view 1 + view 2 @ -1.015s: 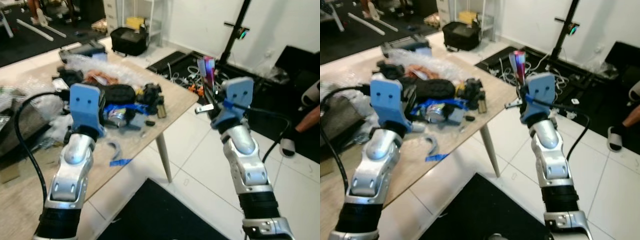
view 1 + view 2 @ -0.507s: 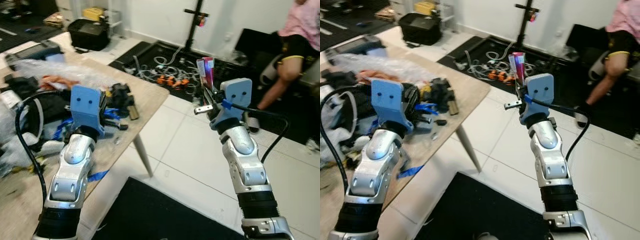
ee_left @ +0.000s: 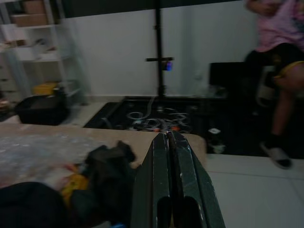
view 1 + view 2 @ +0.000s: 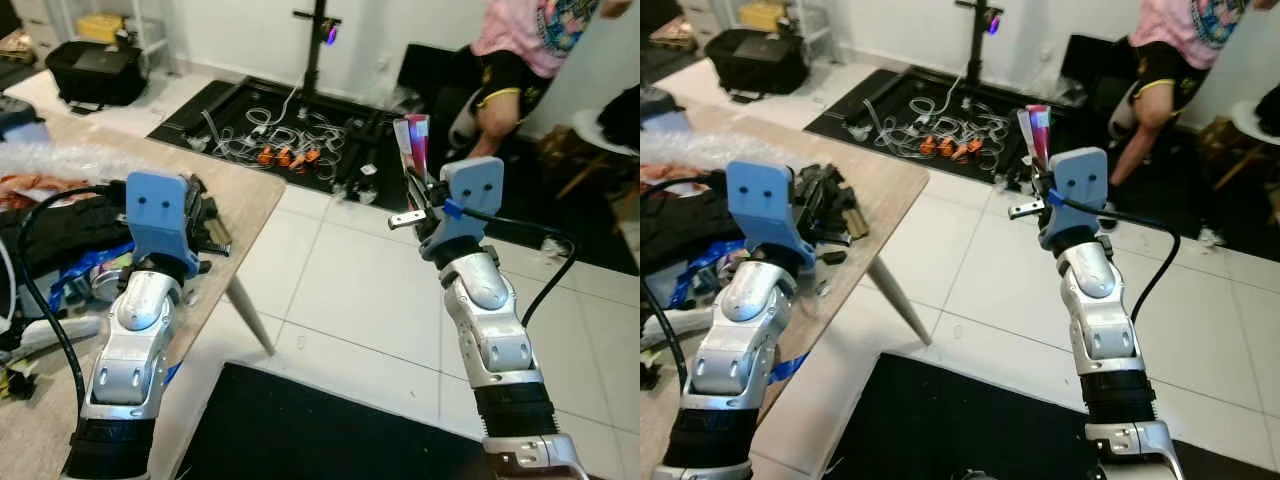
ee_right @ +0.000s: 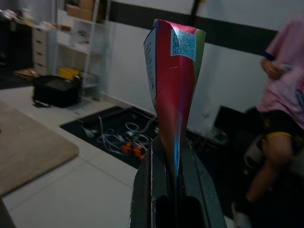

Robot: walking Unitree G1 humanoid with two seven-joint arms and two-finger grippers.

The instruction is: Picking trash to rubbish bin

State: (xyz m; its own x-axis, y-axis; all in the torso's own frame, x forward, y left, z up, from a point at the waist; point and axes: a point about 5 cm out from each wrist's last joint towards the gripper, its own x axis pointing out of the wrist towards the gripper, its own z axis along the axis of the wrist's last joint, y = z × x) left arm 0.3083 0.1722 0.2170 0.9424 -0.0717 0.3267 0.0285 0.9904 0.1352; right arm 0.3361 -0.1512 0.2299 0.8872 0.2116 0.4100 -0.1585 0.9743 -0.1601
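Observation:
My right gripper [image 5: 174, 156] is shut on a flattened pink and red wrapper [image 5: 173, 90] with a white label and a QR code. It holds the wrapper [image 4: 412, 145] upright at chest height over the white tiled floor [image 4: 340, 290]. My left gripper [image 3: 170, 142] is shut with nothing between its fingers. It is raised over the right end of the wooden table [image 4: 245, 195], which carries a pile of clutter [image 4: 825, 205].
A person in a pink shirt [image 4: 520, 40] sits at the back right. Tangled cables [image 4: 280, 145] lie on a dark mat around a black stand [image 4: 318, 40]. A black mat [image 4: 320, 430] lies at my feet. A black bag [image 4: 95, 70] sits at the back left.
The whole view has swung to the right: the table slid off to the left and the seated person came into view. Both arms keep their pose, and the wrapper stays gripped.

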